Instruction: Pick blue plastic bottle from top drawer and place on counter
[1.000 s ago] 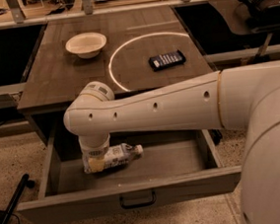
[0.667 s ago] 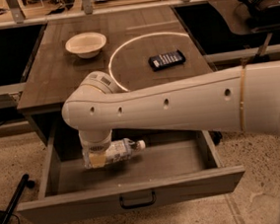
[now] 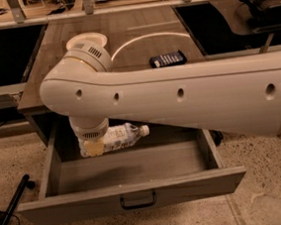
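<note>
— What has changed since a second ago?

— The arm [image 3: 178,96] has risen, and its elbow now covers part of the white bowl [image 3: 88,39]. The blue plastic bottle [image 3: 119,136] has come up with the gripper [image 3: 94,146] and sits higher against the back of the top drawer [image 3: 138,194] than before.

— How does the bottle look?

— It is clear plastic with a pale whitish label carrying dark print and a white cap. It lies nearly level, with the cap pointing right and a little raised.

— And the gripper?

— It reaches down inside the drawer at the left rear and is clamped on the bottle's base end, which it hides. A shadow lies on the drawer floor below.

— What edges are close?

— The front edge of the counter [image 3: 144,49] runs just above and behind the bottle. The drawer's left wall is near the gripper, while the front panel with its dark handle [image 3: 138,201] is well apart.

— Is there open room?

— The drawer floor is bare wood in front of the bottle and to its right. On the counter, the dark blue packet [image 3: 167,59] lies within the white arc [image 3: 138,37], and the bowl is at the left. The forearm crosses over the counter's front edge.
</note>
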Robot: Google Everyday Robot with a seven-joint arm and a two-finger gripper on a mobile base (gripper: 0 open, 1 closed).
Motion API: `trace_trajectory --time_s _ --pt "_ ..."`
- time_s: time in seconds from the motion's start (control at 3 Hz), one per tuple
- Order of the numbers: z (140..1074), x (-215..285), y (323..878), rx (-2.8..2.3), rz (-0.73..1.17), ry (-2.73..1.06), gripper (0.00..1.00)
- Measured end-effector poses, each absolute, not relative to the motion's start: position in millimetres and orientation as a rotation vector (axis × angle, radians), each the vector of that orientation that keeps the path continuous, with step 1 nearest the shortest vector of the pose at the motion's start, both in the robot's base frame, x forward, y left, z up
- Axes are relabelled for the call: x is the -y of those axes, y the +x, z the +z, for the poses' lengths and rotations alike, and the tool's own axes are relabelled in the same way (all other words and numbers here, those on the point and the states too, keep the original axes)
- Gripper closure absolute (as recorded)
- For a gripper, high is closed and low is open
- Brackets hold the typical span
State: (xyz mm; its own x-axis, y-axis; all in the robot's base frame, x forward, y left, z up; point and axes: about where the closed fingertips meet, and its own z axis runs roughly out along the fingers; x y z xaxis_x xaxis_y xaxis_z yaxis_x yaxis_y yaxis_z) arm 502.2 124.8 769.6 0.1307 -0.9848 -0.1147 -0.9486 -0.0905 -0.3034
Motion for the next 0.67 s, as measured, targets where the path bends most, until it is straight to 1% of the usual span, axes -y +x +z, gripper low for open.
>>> trace_trajectory --time_s 0.33,0.67 --pt "770 -125 502 -1.883 -0.169 -2.110 1.00" --pt "803 -110 512 -1.861 -0.172 -2.032 1.00"
